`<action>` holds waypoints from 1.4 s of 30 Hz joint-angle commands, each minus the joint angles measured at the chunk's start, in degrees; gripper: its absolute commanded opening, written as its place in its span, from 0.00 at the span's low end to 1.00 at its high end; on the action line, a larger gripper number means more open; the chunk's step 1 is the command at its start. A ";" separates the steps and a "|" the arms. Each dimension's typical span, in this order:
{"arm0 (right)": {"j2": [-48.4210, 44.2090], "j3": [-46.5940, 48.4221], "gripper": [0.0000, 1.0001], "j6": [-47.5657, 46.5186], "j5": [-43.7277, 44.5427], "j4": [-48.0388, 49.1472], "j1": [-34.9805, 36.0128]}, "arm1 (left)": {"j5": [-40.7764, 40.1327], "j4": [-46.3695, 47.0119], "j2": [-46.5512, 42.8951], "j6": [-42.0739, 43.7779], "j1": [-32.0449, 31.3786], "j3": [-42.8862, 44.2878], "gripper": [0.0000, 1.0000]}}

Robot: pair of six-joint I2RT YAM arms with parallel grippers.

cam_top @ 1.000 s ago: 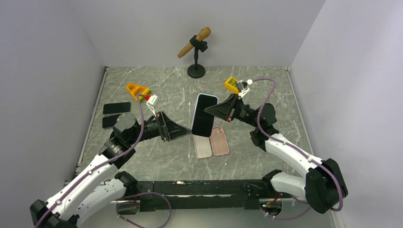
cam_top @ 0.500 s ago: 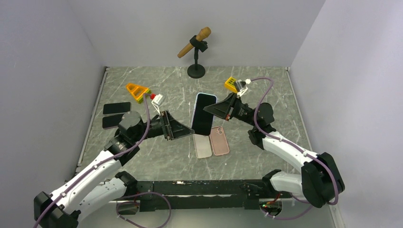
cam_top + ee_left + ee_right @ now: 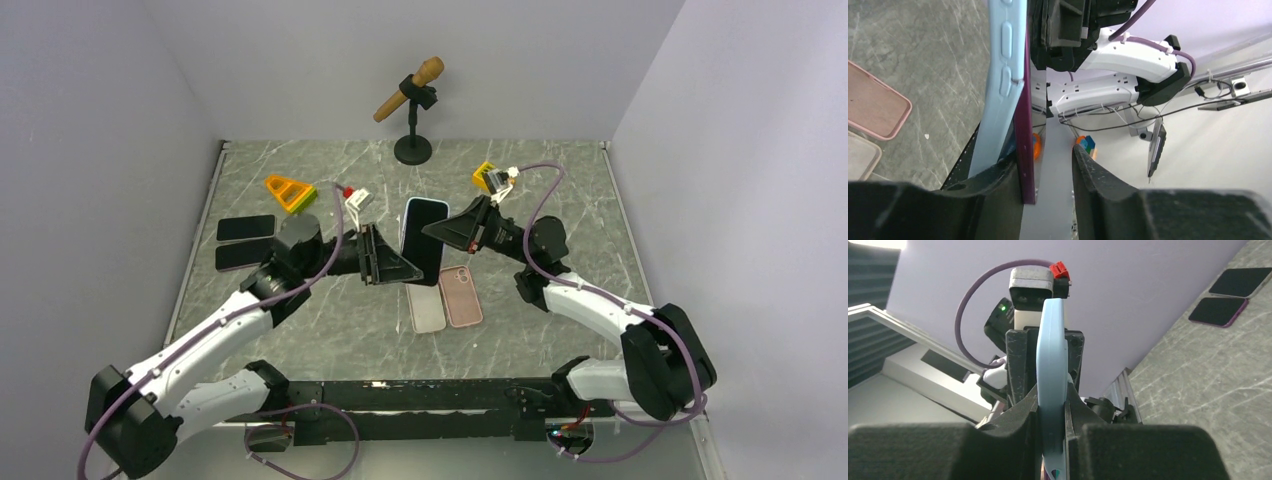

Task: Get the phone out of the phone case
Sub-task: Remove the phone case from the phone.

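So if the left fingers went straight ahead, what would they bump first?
The phone in its blue case, which sits partly between the left fingers; behind it, probably the right gripper.

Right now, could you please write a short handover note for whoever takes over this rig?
Right end effector: shut on the cased phone, holding it off the table.
Left end effector: open, jaws straddling the phone's lower end; one finger against the light blue case, a gap at the other.
Done: phone lifted and held between both arms.
Left: close the left grip, then part phone and case; the phone is not yet out.
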 commanded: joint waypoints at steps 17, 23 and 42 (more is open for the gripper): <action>-14.88 -2.86 0.73 -11.75 9.48 -14.81 3.23 | 5.18 5.26 4.96 -7.06 7.42 12.21 0.00; -15.66 -6.14 0.54 -12.05 11.97 -13.54 4.62 | -0.27 11.85 1.02 -18.90 10.25 6.03 0.00; -4.08 0.69 0.37 -13.69 13.27 -6.88 13.04 | -2.30 18.87 -0.31 -25.42 10.60 1.14 0.00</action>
